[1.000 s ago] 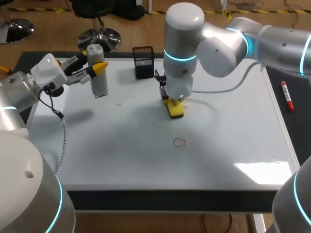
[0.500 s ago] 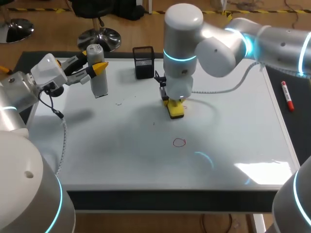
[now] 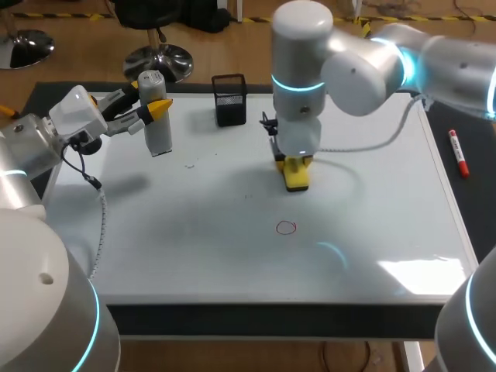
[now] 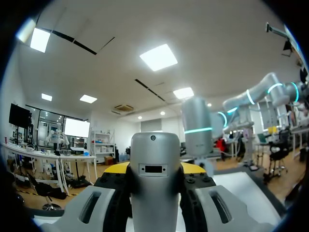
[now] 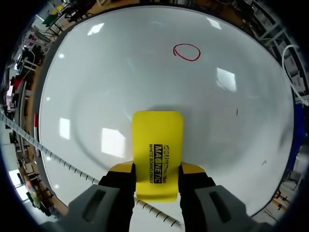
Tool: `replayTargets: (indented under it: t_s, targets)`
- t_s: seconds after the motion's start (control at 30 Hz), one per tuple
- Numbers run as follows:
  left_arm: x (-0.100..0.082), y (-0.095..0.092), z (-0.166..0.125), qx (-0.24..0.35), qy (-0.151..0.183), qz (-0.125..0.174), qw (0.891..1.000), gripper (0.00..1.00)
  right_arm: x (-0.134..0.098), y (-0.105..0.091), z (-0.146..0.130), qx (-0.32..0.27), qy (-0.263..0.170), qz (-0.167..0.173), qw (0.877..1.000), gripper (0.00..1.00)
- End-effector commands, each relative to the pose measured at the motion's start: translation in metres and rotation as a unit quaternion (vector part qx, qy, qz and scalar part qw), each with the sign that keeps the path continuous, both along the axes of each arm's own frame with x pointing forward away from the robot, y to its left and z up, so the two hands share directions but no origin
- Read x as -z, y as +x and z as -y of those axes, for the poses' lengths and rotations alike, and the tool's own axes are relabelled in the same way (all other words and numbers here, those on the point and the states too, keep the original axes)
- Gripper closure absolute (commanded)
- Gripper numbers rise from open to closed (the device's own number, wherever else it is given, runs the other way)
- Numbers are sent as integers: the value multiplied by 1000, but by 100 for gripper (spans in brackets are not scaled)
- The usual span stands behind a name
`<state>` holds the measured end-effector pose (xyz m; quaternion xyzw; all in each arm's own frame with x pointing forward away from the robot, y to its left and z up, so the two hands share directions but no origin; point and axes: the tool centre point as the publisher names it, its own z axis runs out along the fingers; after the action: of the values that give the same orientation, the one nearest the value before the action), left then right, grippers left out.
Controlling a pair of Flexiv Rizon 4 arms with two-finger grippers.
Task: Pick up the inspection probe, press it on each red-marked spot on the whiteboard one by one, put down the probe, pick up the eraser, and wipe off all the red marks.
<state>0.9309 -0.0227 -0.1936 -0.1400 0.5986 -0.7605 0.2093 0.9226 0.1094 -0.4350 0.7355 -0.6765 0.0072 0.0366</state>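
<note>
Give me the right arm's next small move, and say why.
Probably keep wiping with the eraser to the right across the board, not yet onto the red circle, the only red mark visible on the whiteboard. The right hand is shut on the eraser, which sits just short of the circle with bare board between them. The left hand holds the probe well off that path.

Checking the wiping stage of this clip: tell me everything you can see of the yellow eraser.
The eraser is a flat yellow block with rounded corners, plastic-looking, with black print on its face. The jaws of the right gripper clamp its rear end from both sides. Its free end points toward the table's near edge, with the one red circle ahead of it and apart from it. Whether it touches the board cannot be told.
</note>
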Motion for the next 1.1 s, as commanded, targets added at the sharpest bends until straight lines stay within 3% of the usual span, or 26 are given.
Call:
replayTargets:
  t_s: [0.03,0.27,0.63,0.83,1.1]
  targets:
    - [0,0,1,-1,-1,1,1000,100,40,-6,27,8,0,-1,1000,100]
    - [0,0,1,-1,-1,1,1000,100,45,-8,50,26,-10,-7,1000,100]
    - [0,0,1,-1,-1,1,1000,100,44,-9,57,29,-16,-6,999,100]
    - [0,0,1,-1,-1,1,1000,100,22,-4,54,24,-14,20,999,100]
    - [0,0,1,-1,-1,1,1000,100,-9,12,55,24,5,29,999,100]
